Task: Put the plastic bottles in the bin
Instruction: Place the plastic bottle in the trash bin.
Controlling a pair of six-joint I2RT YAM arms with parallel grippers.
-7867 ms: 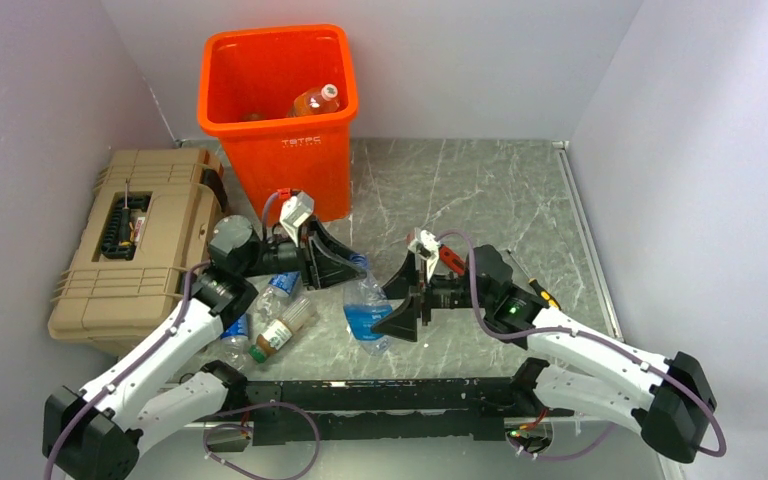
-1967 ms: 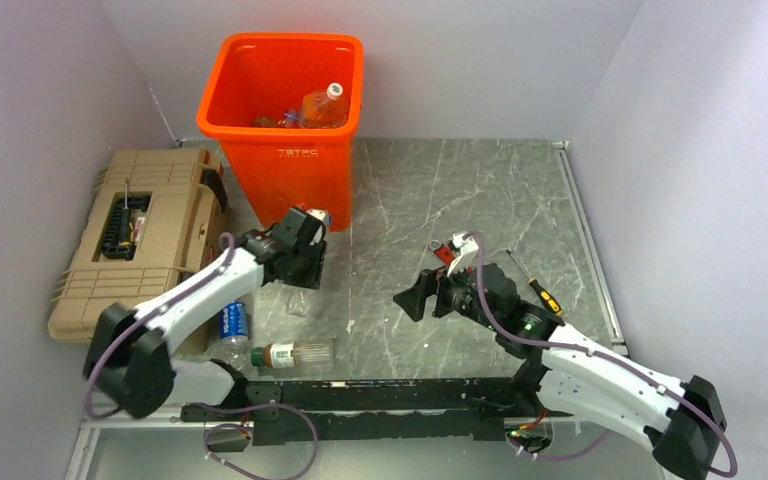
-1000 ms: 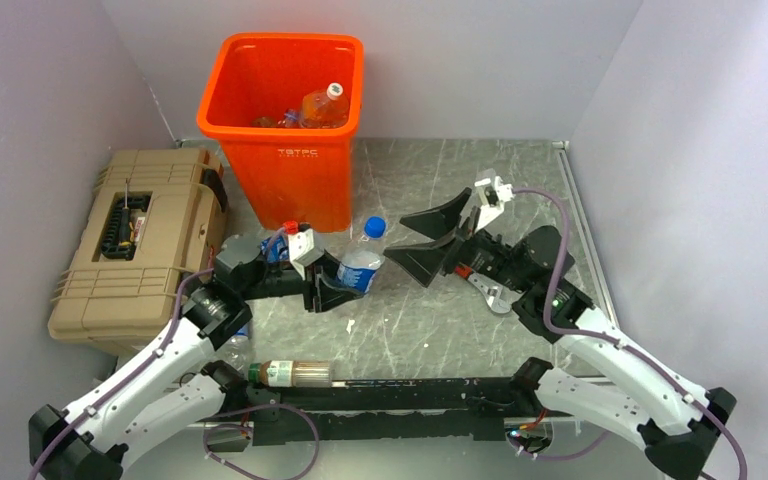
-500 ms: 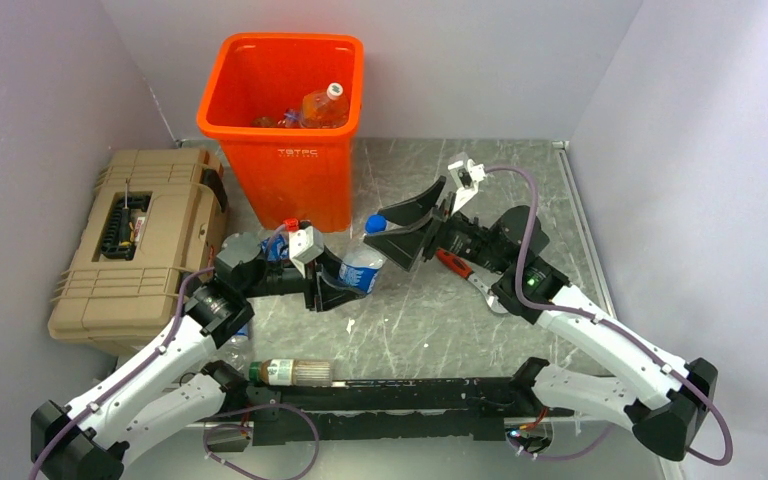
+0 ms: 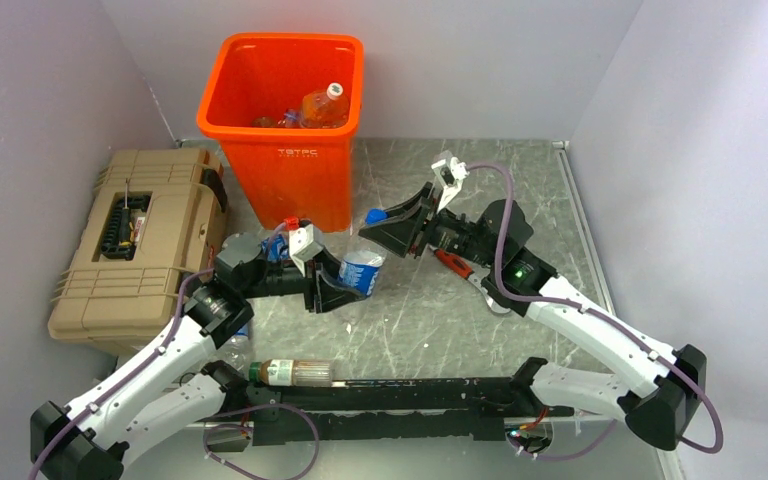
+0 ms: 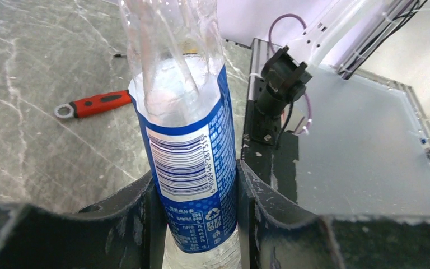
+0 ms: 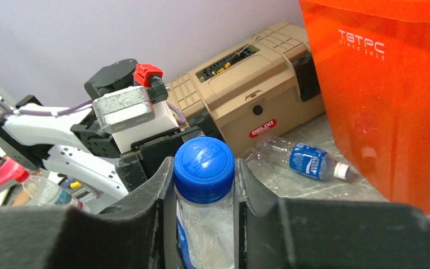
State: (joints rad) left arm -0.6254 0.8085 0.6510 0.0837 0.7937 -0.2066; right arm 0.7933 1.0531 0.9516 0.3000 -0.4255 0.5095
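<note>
A clear plastic bottle (image 5: 364,270) with a blue label and blue cap (image 7: 205,162) is held off the table between both arms. My left gripper (image 6: 193,188) is shut on its labelled body (image 6: 193,162). My right gripper (image 7: 204,188) is shut on its neck just under the cap, with a jaw pressed against each side. In the top view the left gripper (image 5: 343,277) and right gripper (image 5: 392,224) meet in front of the orange bin (image 5: 290,160), which holds several bottles (image 5: 320,104). More bottles lie on the table (image 5: 295,374), (image 7: 305,161).
A tan toolbox case (image 5: 125,250) stands left of the bin, against the left wall. A red-handled wrench (image 5: 452,262) lies under the right arm, also in the left wrist view (image 6: 92,105). A black rail (image 5: 380,395) runs along the near edge.
My right gripper rose to the bottle's cap end and closed from wide open onto the neck. The left gripper stayed still, holding the bottle.
</note>
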